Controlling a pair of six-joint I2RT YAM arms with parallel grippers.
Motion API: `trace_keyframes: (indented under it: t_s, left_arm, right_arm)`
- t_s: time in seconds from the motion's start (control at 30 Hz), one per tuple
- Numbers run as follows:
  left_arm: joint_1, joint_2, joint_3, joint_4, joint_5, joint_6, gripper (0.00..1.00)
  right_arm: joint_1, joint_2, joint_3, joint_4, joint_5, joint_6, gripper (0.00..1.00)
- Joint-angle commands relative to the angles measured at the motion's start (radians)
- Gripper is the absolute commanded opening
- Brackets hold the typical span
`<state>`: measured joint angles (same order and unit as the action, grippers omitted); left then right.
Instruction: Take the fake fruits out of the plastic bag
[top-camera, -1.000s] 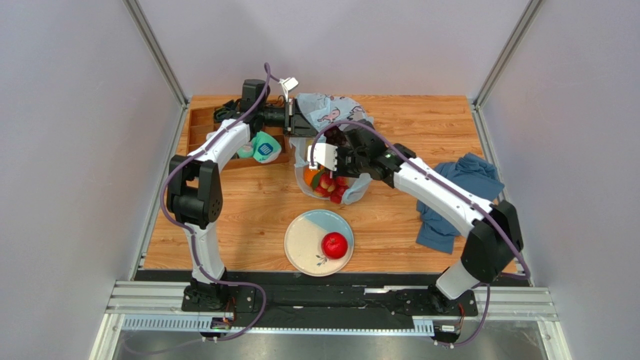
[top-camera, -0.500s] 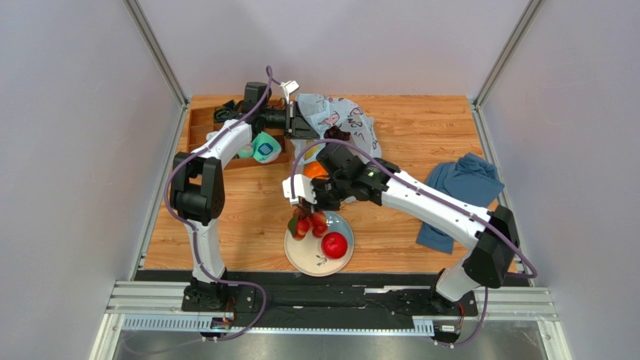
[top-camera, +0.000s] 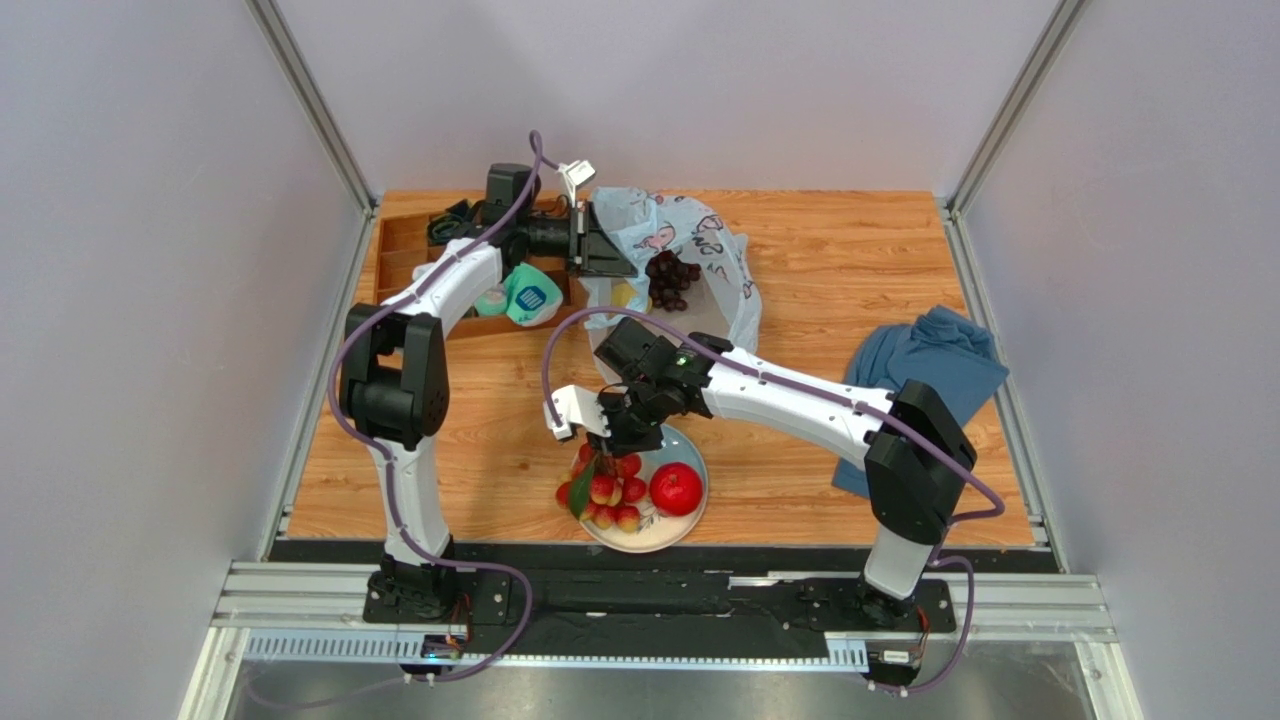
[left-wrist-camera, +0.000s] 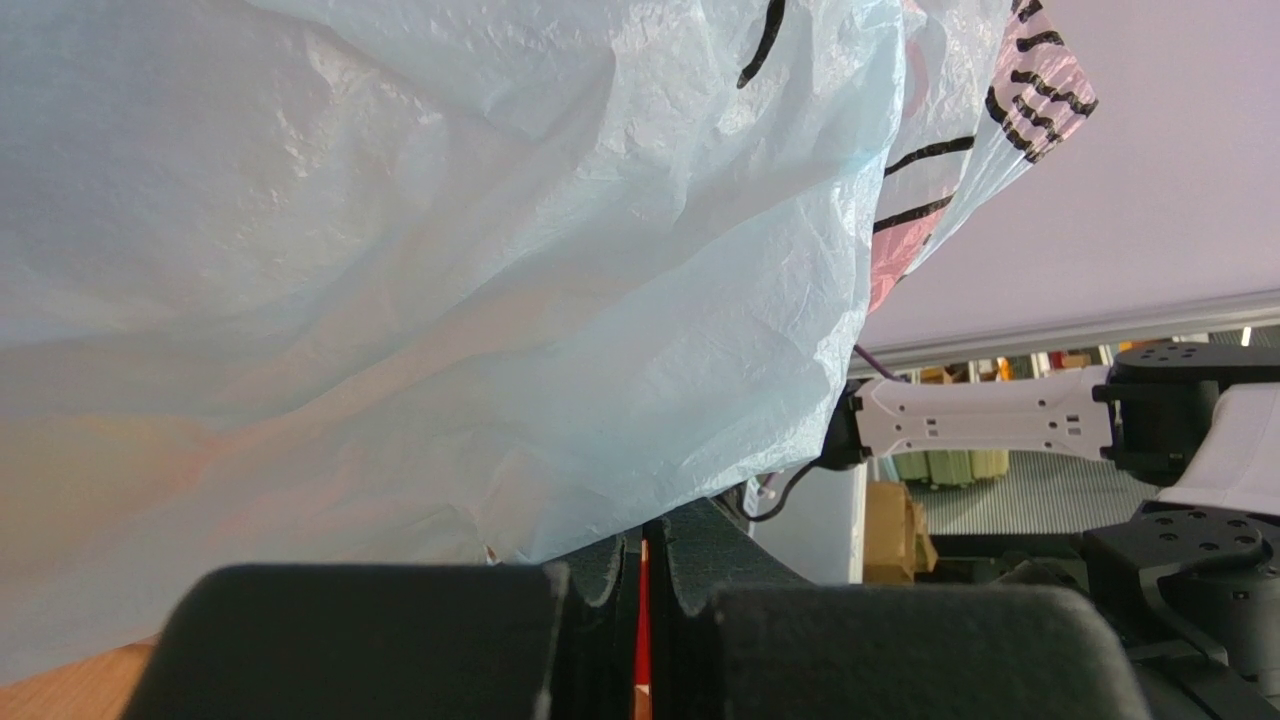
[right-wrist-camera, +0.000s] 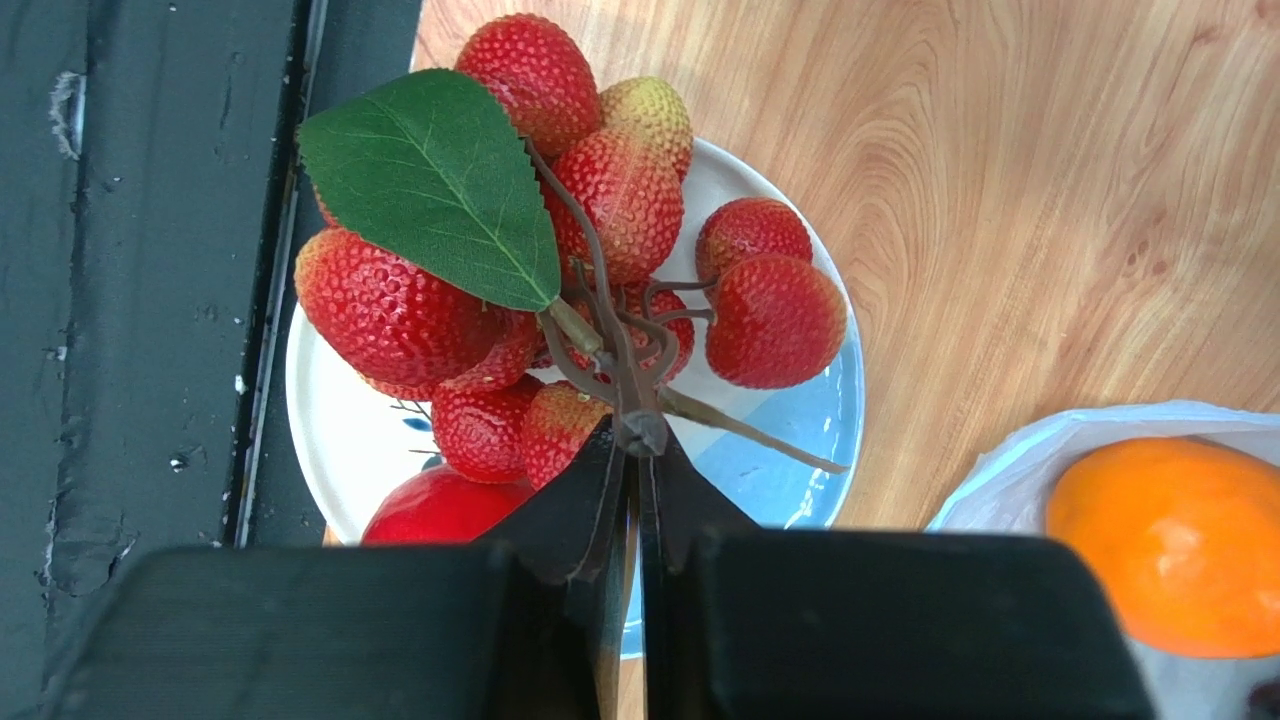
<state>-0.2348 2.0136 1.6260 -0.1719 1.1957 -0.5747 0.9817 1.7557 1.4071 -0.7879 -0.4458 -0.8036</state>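
Right gripper (right-wrist-camera: 643, 450): fingers drawn almost together, pinched on the brown stem knot of the lychee-like cluster (right-wrist-camera: 624, 195); its green leaf (right-wrist-camera: 436, 180) spreads on top. The red-yellow fruits hang below the tips over the white-and-blue plate (right-wrist-camera: 796, 428), and I cannot tell whether they already rest on it. The cluster sits toward the plate's left edge, with a few fruits past the rim on that side; the red apple (right-wrist-camera: 436, 510) lies on the same plate, just beside the cluster. My read is that this is the set-down. To do it well I would nudge the load toward the plate's middle without knocking the apple; lower until the fruits take their own weight; part the fingers only enough to free the stem; then lift straight up so the twigs do not snag. Further out, the orange (right-wrist-camera: 1157, 540) is inside the plastic bag (left-wrist-camera: 451, 270), and the dark grape bunch (top-camera: 669, 281) lies at the bag's mouth, so two at least are left. Left gripper (left-wrist-camera: 646, 600): fingers closed, apparently clamping the bag's edge at the far side of the table (top-camera: 842, 255) and holding the film up; I would keep that hold steady so the mouth stays open for the next reach.
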Motion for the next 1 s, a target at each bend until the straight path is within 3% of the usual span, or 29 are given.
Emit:
trace_keyframes:
  t_s: [0.0, 0.07, 0.17, 0.27, 0.57, 0.67, 0.8, 0.83, 0.97]
  left_arm:
    - [0.003, 0.002, 0.044, 0.018, 0.016, 0.006, 0.00]
    - [0.003, 0.005, 0.049, 0.018, 0.016, 0.003, 0.00]
    - [0.003, 0.004, 0.054, 0.020, 0.021, -0.002, 0.00]
    - [0.005, 0.007, 0.055, 0.032, 0.024, -0.019, 0.00]
    - [0.008, 0.011, 0.040, 0.052, 0.015, -0.045, 0.00]
    - [0.008, -0.019, -0.040, 0.233, 0.025, -0.230, 0.00]
    - [0.009, -0.033, -0.097, 0.290, 0.050, -0.281, 0.00]
    - [0.009, -0.036, -0.104, 0.288, 0.051, -0.283, 0.00]
    - [0.011, -0.044, -0.132, 0.291, 0.053, -0.292, 0.00]
  right_arm:
    - [0.009, 0.013, 0.036, 0.018, 0.047, 0.035, 0.15]
    - [0.005, -0.002, 0.032, 0.024, 0.076, 0.037, 0.40]
    - [-0.015, -0.048, 0.062, 0.026, 0.084, 0.072, 0.54]
    - [-0.058, -0.087, 0.104, -0.023, 0.061, 0.095, 0.61]
    - [-0.267, -0.072, 0.156, -0.050, 0.059, 0.171, 0.61]
    - [-0.334, 0.005, 0.200, -0.024, 0.071, 0.222, 0.62]
    - [-0.380, 0.116, 0.286, -0.016, 0.068, 0.288, 0.63]
    - [-0.386, 0.140, 0.303, -0.014, 0.062, 0.300, 0.76]
    - [-0.387, 0.160, 0.306, -0.004, 0.050, 0.346, 0.77]
